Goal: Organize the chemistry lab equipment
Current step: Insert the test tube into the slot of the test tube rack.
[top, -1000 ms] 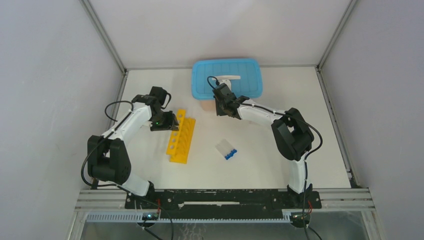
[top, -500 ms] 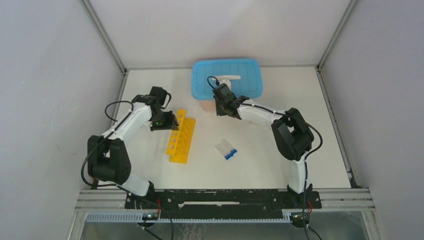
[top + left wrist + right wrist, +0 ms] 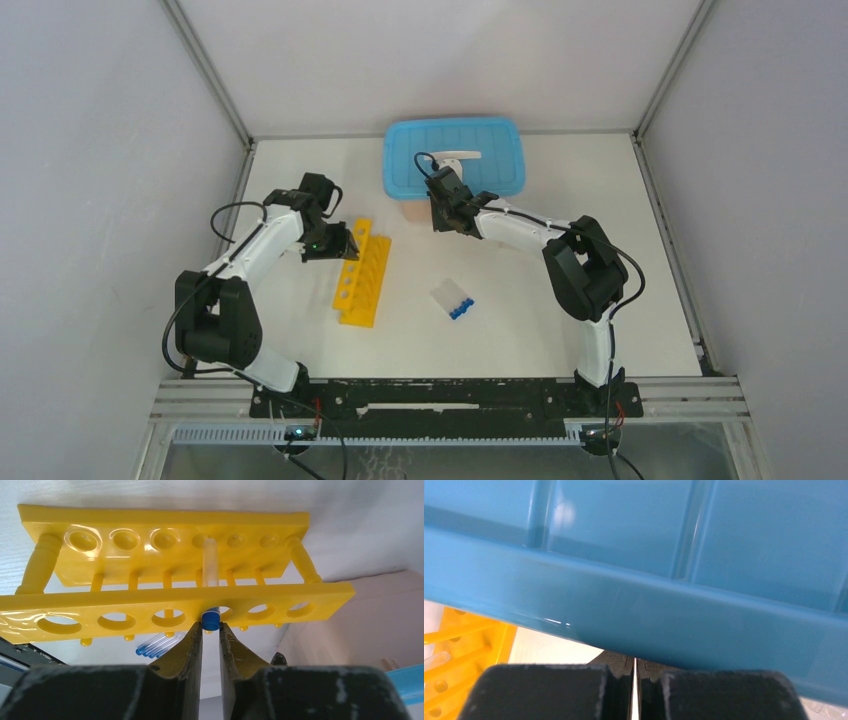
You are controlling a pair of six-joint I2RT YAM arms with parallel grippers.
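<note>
Rack [image 3: 170, 600]: a seated tube [image 3: 210, 562], cap clamped by left gripper [image 3: 210, 629], is shown by both wrist views; right gripper [image 3: 634, 667] is clenched empty under bin [image 3: 674, 605].

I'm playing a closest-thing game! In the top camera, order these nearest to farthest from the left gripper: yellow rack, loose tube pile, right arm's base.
1. Yellow rack, right at the left gripper holding a blue-capped tube.
2. Loose tube pile, mid-table, to its right.
3. Right arm's base, near-right edge.
</note>
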